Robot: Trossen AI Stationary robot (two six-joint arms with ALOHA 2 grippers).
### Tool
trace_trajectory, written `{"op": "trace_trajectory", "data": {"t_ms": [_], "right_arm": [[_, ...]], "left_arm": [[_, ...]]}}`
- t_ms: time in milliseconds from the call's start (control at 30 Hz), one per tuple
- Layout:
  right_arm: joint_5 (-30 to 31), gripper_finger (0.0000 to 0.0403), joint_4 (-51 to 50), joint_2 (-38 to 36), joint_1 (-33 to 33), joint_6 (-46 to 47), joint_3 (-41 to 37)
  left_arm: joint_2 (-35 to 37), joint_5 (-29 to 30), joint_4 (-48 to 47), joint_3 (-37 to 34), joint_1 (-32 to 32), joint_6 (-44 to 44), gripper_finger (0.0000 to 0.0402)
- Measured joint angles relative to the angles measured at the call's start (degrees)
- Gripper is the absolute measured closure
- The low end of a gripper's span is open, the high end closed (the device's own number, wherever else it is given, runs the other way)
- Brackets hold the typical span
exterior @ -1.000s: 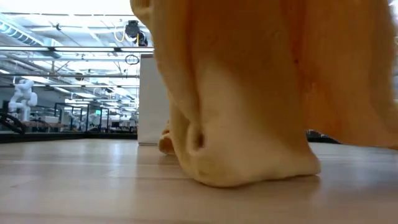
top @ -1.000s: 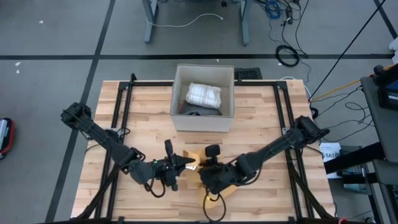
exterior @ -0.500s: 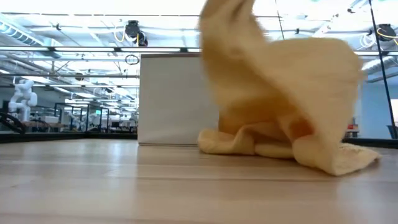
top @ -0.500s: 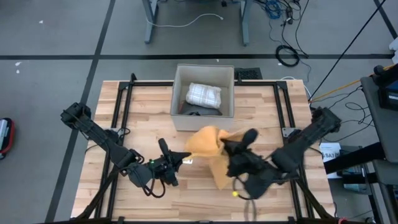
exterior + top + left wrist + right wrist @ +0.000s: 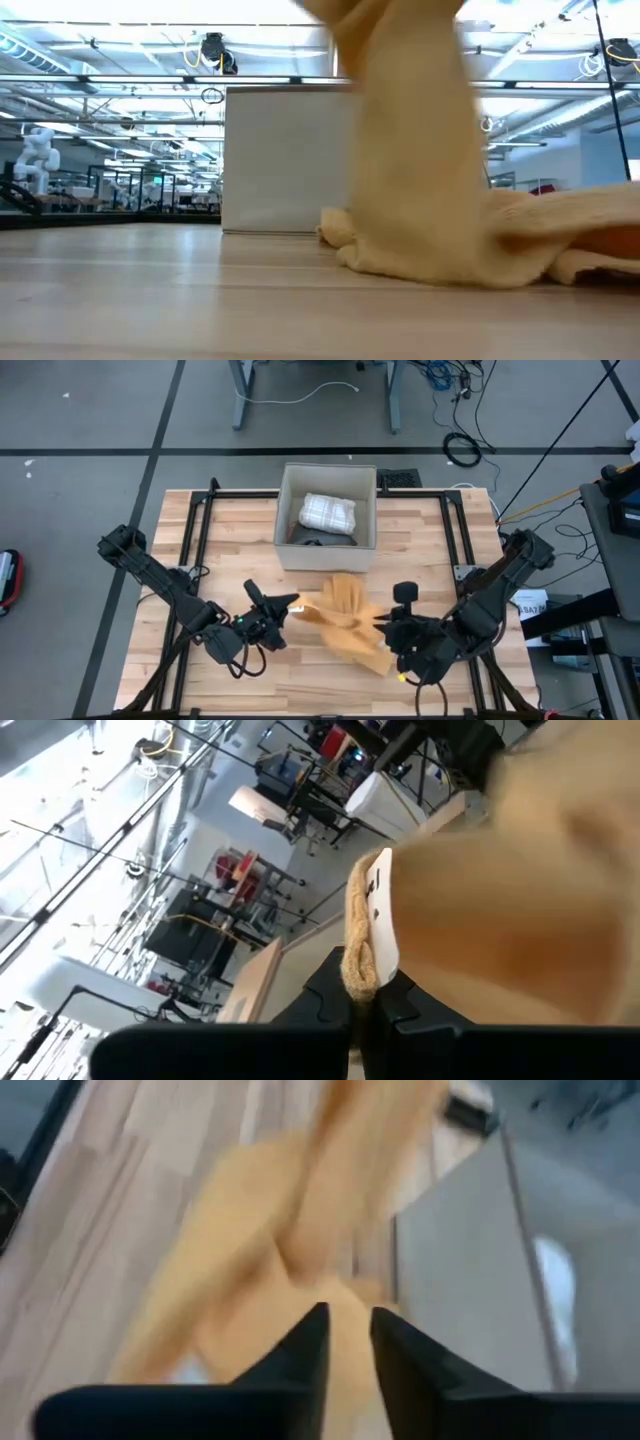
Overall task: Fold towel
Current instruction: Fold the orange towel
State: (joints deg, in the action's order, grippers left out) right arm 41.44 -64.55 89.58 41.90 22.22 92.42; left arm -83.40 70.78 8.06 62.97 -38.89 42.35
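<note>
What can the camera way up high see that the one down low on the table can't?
Only the high view shows both arms: the left gripper pinching the yellow towel's edge, the right gripper at its other side, and a folded white checked cloth lying inside the box.
Only the low view shows the room behind the table, with ceiling lights and a white robot figure far back.
Both show the yellow towel crumpled on the wooden table in front of the white box.
</note>
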Motion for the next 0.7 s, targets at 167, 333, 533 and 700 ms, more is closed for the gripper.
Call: {"op": "trace_trajectory", "data": {"t_ms": [167, 333, 533, 700], "right_arm": [[-4.3, 0.0266, -2.3, 0.2, 1.1, 8.5, 0.0], [-8.7, 0.0226, 2.6, 1.8, 2.2, 12.7, -0.9], [-13.3, 0.0224, 12.7, 7.8, 2.5, 11.3, -3.4], [-12.0, 0.0235, 16.3, 16.0, 2.5, 5.1, -3.8]], "left_arm": [[0.0, 0.0, 0.1, 0.0, 0.0, -0.3, 0.0401], [0.0, 0.0, 0.1, 0.0, 0.0, -1.1, 0.0401], [0.0, 0.0, 0.1, 0.0, 0.0, -1.5, 0.0401], [0.0, 0.0, 0.1, 0.0, 0.0, -1.6, 0.0401]]}}
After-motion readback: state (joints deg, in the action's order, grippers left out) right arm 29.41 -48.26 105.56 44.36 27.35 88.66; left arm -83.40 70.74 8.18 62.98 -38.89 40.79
